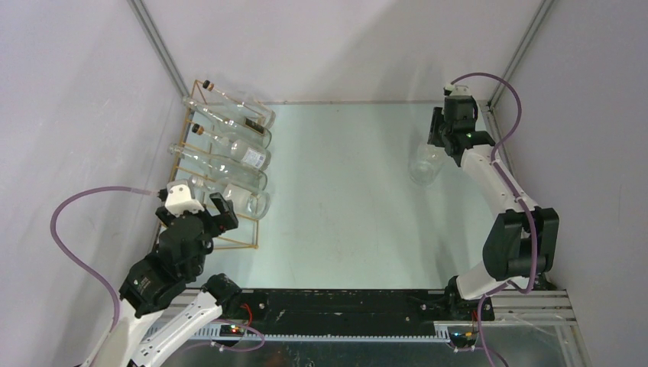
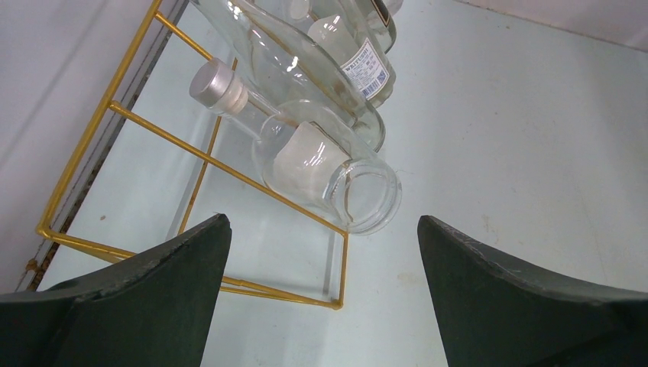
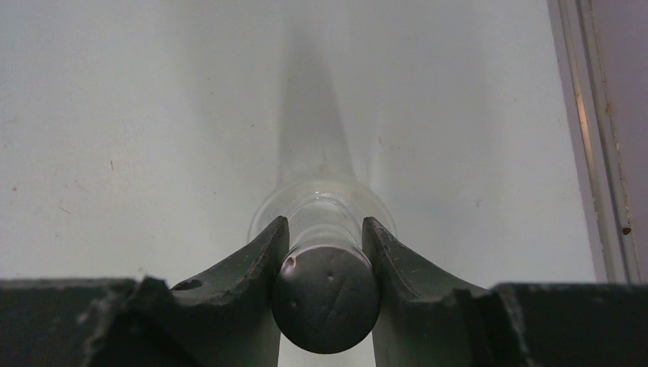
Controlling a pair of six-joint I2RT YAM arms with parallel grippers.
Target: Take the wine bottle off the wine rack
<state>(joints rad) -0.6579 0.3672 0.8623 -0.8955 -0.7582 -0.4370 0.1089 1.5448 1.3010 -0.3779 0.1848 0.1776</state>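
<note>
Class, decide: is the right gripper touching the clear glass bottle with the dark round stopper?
Touching. The right wrist view shows the right gripper with both dark fingers pressed against the neck of the clear glass bottle.

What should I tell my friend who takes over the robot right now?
Left gripper: open and empty, near the closest clear glass bottle with a silver cap on the thin gold wire wine rack.
Right gripper: shut on the neck of a clear glass bottle with a dark stopper, upright at the pale table's far right.
Done: that bottle is off the rack.
To do: set it down and let go; I cannot tell if it touches the table. Several bottles lie on the rack.
</note>
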